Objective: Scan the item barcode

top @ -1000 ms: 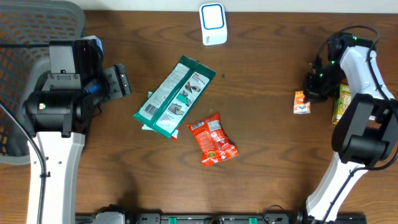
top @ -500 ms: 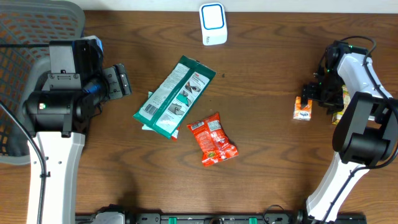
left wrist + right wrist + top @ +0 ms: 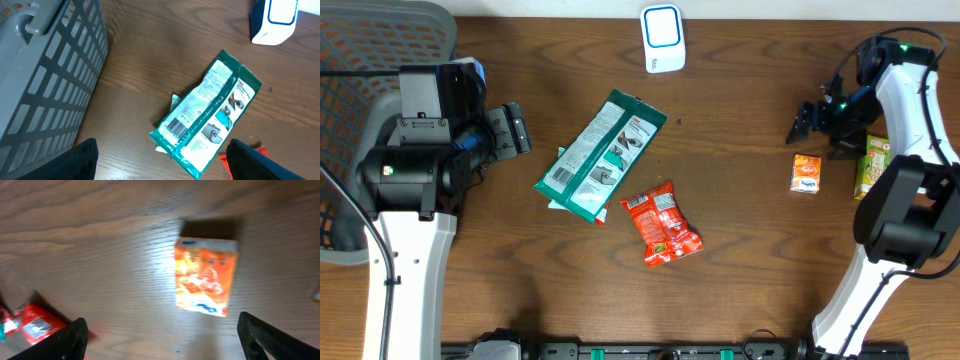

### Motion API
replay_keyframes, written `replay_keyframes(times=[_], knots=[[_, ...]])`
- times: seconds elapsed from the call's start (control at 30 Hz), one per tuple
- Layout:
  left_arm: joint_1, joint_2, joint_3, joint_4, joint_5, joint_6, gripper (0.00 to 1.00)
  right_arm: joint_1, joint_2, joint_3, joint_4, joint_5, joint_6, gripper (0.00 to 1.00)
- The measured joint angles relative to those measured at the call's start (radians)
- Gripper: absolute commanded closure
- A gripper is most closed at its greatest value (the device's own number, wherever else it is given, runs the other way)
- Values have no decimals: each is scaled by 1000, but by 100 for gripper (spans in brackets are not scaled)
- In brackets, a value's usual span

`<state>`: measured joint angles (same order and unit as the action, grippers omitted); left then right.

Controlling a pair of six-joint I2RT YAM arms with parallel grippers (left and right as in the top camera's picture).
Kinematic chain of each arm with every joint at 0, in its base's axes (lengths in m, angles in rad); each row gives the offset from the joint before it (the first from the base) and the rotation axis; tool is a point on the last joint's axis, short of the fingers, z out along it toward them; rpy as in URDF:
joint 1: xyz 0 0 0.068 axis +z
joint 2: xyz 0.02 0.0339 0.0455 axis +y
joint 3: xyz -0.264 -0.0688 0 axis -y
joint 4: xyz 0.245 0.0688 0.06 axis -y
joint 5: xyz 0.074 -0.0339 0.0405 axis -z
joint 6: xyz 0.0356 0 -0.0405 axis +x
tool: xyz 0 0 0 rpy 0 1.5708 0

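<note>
**Orange carton lies free, nothing at the scanner**

The small orange cardboard carton (image 3: 806,172) lies flat at the 3 o'clock edge of the brown wooden surface (image 3: 750,260), touched by nothing. My right pincer (image 3: 818,138) hangs just at its 12 o'clock, jaws wide and empty. A green-and-yellow carton (image 3: 872,165) stands just beside it at 3 o'clock. The white-and-blue barcode scanner (image 3: 663,38) sits well apart at the surface's 12 o'clock, nothing before it. In the middle lie a long green foil pouch (image 3: 602,155) and a red crinkled snack packet (image 3: 663,222). My left pincer (image 3: 517,130), at 9 o'clock by the grey mesh basket (image 3: 360,60), is open and empty. I judge no scan is under way, and the middle items look left to do.
</note>
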<state>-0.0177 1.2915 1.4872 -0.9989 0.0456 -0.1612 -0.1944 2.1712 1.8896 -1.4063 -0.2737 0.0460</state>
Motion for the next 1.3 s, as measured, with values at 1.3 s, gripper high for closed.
replay_keyframes(times=[1.3], knots=[[0, 1, 0, 0, 0, 0, 17, -144, 0, -262, 225, 247, 27, 32]])
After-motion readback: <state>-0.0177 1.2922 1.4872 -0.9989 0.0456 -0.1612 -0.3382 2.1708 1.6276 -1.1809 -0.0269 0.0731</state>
